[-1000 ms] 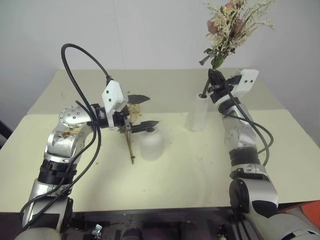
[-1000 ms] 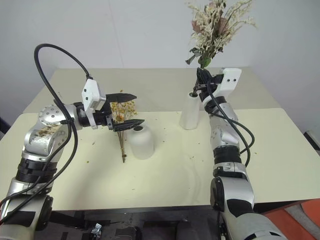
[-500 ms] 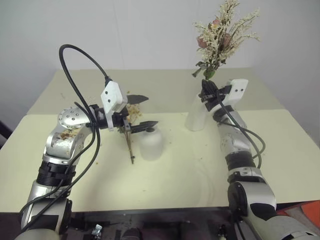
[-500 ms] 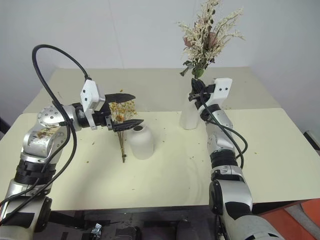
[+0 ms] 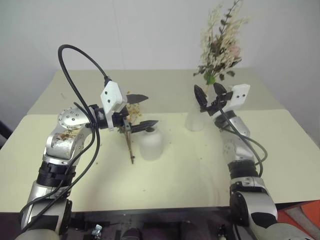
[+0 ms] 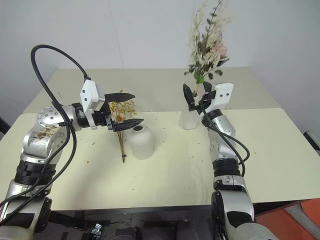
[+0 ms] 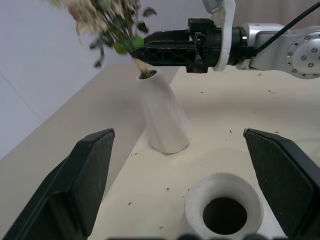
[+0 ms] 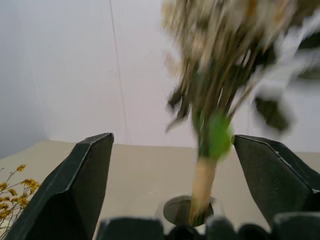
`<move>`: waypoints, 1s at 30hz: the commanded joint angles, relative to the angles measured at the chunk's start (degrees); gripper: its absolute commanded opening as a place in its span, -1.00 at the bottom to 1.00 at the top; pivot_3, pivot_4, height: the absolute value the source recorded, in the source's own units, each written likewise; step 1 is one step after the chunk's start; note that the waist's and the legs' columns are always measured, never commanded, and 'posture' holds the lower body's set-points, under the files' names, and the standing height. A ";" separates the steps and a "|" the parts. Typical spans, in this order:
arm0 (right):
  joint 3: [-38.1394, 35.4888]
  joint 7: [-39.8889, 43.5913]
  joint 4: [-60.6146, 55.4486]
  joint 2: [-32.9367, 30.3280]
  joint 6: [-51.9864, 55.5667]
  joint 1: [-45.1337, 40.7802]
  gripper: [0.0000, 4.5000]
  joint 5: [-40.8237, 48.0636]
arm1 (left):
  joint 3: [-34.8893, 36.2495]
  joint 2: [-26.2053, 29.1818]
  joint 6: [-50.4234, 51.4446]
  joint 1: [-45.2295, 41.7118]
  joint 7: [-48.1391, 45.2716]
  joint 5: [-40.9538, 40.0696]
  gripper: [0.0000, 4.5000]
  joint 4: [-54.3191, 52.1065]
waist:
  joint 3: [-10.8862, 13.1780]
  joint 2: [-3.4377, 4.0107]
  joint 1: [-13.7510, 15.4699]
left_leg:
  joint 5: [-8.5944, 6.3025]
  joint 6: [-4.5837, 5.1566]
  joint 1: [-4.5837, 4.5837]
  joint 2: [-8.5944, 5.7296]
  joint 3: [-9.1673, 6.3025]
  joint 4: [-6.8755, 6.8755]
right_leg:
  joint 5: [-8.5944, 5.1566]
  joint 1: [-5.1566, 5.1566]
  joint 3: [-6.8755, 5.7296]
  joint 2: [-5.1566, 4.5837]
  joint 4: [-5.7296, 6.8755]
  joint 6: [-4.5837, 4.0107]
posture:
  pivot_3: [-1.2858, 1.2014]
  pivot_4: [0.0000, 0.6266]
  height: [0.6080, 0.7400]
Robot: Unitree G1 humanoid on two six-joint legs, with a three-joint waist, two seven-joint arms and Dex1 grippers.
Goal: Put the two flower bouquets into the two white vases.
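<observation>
- Standing in the tall white vase [image 5: 195,119], the cream, pink and green bouquet [image 5: 220,42] was free; the right gripper [image 5: 210,94] sat spread beside its stems.
- The yellow-orange bouquet [image 6: 121,125] lay left of the matte, rounded short vase [image 6: 141,142], likely next, needing its thin stems pinched.
- The left gripper [image 6: 126,108] hung spread, empty.

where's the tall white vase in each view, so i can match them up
Left eye view: tall white vase, right of centre, behind the open right gripper.
Right eye view: right of centre.
Left wrist view: centre.
Right wrist view: its mouth at the bottom.
Shared landmark: the cream, pink and green bouquet standing in it.
</observation>
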 commanded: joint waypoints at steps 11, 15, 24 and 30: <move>-1.44 -0.01 -26.96 -6.68 15.60 12.22 0.98 6.36 | 8.18 0.88 2.32 1.55 5.92 -2.72 1.00 -6.27 | 0.00 0.00 0.16 | 0.00 0.00 -0.06 0.00 -0.01 0.00 | 0.00 -0.01 -0.01 -0.02 -0.05 0.01 | 0.03 -0.52 1.00; -1.58 0.90 -40.09 -14.98 29.74 17.40 0.98 10.92 | 12.11 1.49 15.78 1.76 21.11 -0.16 1.00 -13.52 | 0.00 -0.01 0.31 | 0.00 0.00 -0.05 -0.01 -0.02 0.05 | -0.01 0.01 -0.02 -0.04 -0.02 0.03 | 0.03 -0.52 1.00; 1.25 6.90 -51.73 -35.58 50.72 16.02 0.98 14.89 | 11.41 -0.02 57.48 -8.41 43.77 9.94 1.00 -16.69 | 0.00 -0.07 0.42 | 0.00 0.00 0.10 -0.01 -0.02 0.09 | -0.33 0.19 -0.02 0.01 -0.06 0.54 | 0.03 -0.52 1.00; 3.64 12.60 -50.93 -40.25 61.62 7.54 0.98 21.68 | 10.52 -1.88 73.19 -14.37 45.55 7.58 1.00 -7.50 | 0.00 -0.07 0.00 | -0.01 0.00 0.04 -0.01 -0.02 0.03 | -0.34 0.13 -0.02 0.01 -0.13 0.55 | 0.03 -0.52 1.00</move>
